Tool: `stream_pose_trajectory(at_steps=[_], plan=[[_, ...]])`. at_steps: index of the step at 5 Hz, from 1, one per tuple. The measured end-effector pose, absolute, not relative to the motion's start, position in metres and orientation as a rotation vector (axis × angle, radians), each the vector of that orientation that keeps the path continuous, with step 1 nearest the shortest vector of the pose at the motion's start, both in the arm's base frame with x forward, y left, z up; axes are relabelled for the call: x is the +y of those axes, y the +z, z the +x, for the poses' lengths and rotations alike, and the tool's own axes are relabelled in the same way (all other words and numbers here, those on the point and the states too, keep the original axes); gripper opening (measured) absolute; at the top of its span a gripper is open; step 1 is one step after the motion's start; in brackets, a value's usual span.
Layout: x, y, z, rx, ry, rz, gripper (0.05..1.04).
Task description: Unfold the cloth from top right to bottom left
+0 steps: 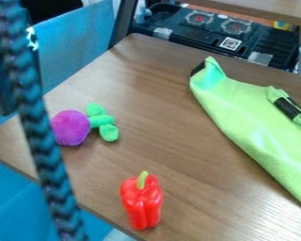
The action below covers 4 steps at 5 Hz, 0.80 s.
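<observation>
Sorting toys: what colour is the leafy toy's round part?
The round part is purple, clearest in the camera view.

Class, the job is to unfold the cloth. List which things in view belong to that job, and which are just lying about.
Part of the job:
- green cloth, with dark patches
- wooden table, the surface it lies on

Just lying about:
- purple plush toy with green leaves
- red pepper
- black object beyond the table

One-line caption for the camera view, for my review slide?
Green cloth lies folded right of a purple plush and red pepper.
</observation>
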State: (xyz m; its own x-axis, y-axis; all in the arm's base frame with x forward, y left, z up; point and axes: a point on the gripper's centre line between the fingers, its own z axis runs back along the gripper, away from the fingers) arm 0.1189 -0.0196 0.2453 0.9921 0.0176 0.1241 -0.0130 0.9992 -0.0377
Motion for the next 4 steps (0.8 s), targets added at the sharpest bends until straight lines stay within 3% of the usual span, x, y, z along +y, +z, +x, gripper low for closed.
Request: stream_pose_trajectory(at_steps=[1, 2, 4], plan=[[-0.020, 0.244, 0.119, -0.124, 0.023, -0.039, 1.000], [-0.028, 0.235, 0.138, -0.152, 0.115, -0.065, 1.001], [-0.044, 0.211, 0.183, -0.281, 0.299, -0.102, 1.001]])
